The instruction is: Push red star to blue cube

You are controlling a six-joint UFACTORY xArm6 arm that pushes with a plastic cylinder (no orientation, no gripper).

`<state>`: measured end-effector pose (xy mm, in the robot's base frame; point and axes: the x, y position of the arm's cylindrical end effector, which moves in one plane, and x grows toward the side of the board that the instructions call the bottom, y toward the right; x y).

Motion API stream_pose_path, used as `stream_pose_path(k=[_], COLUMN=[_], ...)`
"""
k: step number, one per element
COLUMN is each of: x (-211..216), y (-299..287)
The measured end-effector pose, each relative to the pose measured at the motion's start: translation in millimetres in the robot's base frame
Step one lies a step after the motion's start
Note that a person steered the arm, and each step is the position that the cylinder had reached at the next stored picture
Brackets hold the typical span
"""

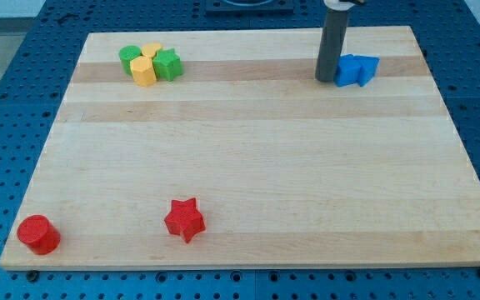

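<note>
The red star [184, 219] lies on the wooden board [257, 167] near the view's bottom, left of centre. Two blue blocks touch each other near the view's top right; the left one [351, 70] looks like the blue cube, the right one [367, 66] has a less clear shape. My tip [327, 80] rests on the board right at the left side of the blue blocks, touching or nearly touching them. The tip is far from the red star, up and to the right of it.
A red cylinder [38, 234] stands at the bottom left corner. A tight cluster sits at the top left: a green block [129, 57], a yellow block [152, 51], a yellow block [143, 71] and a green block [167, 64]. Blue perforated table surrounds the board.
</note>
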<state>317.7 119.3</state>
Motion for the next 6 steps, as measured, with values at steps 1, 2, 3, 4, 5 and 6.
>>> stream_pose_path(k=[1,2,3,4,5,6], x=[35,62,85,116,151,184], y=[-20,-69,-133,-193,-238,-279])
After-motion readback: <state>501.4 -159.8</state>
